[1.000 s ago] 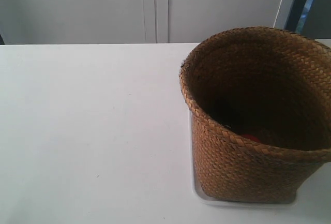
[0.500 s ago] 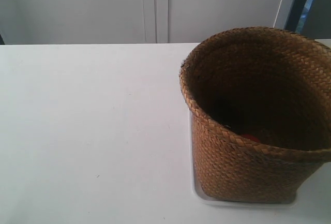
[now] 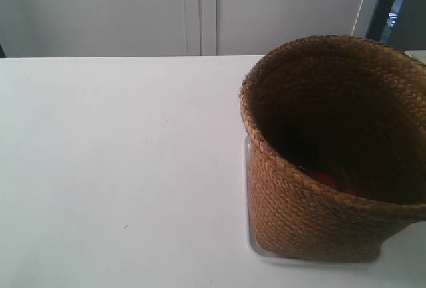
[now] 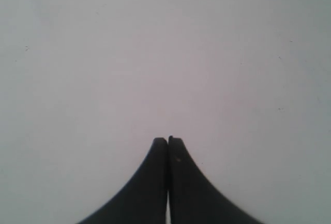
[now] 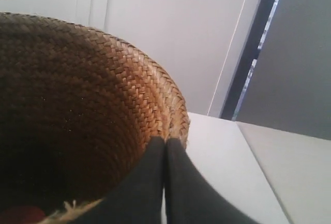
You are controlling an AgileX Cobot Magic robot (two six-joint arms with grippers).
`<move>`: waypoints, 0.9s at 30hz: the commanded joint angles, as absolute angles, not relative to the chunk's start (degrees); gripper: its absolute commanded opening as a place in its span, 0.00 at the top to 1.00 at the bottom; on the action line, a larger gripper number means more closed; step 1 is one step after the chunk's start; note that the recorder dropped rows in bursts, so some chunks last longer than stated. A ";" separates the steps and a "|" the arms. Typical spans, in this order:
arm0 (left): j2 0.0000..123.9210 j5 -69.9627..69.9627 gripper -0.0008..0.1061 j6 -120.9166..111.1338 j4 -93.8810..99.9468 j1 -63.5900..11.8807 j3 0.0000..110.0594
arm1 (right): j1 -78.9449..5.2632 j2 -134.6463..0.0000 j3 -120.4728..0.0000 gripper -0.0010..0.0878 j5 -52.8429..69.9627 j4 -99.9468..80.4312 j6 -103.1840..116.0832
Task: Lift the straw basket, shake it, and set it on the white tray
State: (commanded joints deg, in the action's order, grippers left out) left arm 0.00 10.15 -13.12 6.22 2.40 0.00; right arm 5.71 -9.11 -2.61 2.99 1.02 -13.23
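The straw basket stands over the white tray at the exterior view's right and leans a little. Only the tray's near-left rim shows beneath it. In the right wrist view my right gripper is shut, its black fingertips in front of the braided rim of the straw basket. One finger lies against the other. My left gripper is shut on nothing and hangs over bare white table. Neither arm shows in the exterior view.
Something red lies in the dark bottom of the basket. The white table stretches to the exterior view's left. White cabinet doors close the back, and a dark gap shows beyond the table's edge.
The basket's rim has shifted toward the exterior view's right and the basket tilted, showing more of the red thing inside. The tray stayed put.
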 joint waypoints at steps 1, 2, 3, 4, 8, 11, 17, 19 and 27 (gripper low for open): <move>0.00 10.15 0.99 -13.12 6.22 2.40 0.00 | 5.71 -8.10 -2.61 0.99 4.71 1.02 -13.23; 0.00 10.15 0.99 -13.12 6.22 2.40 0.00 | 5.71 -7.15 -2.61 0.99 6.13 1.02 -13.23; 0.00 10.15 0.99 -13.12 6.22 2.40 0.00 | 5.71 -6.41 -2.61 0.99 6.87 1.02 -13.23; 0.00 10.15 0.99 -13.12 6.22 2.40 0.00 | 5.71 -5.58 -2.61 0.99 7.18 1.02 -13.23; 0.00 10.15 0.99 -13.12 6.22 2.40 0.00 | 5.71 -2.22 -2.61 0.99 7.97 1.02 -13.23; 0.00 10.15 0.99 -13.12 6.22 2.40 0.00 | 5.71 0.00 -2.61 0.99 11.92 1.02 -13.23; 0.00 10.15 0.99 -13.12 6.22 2.40 0.00 | 5.71 0.00 -2.61 0.99 19.31 0.00 -13.23; 0.00 10.15 0.99 -13.12 6.22 2.40 0.00 | 5.71 0.00 -2.61 0.99 21.32 0.00 -13.23; 0.00 10.15 0.99 -13.12 6.22 2.40 0.00 | 5.71 0.00 0.00 0.99 23.01 0.00 -13.46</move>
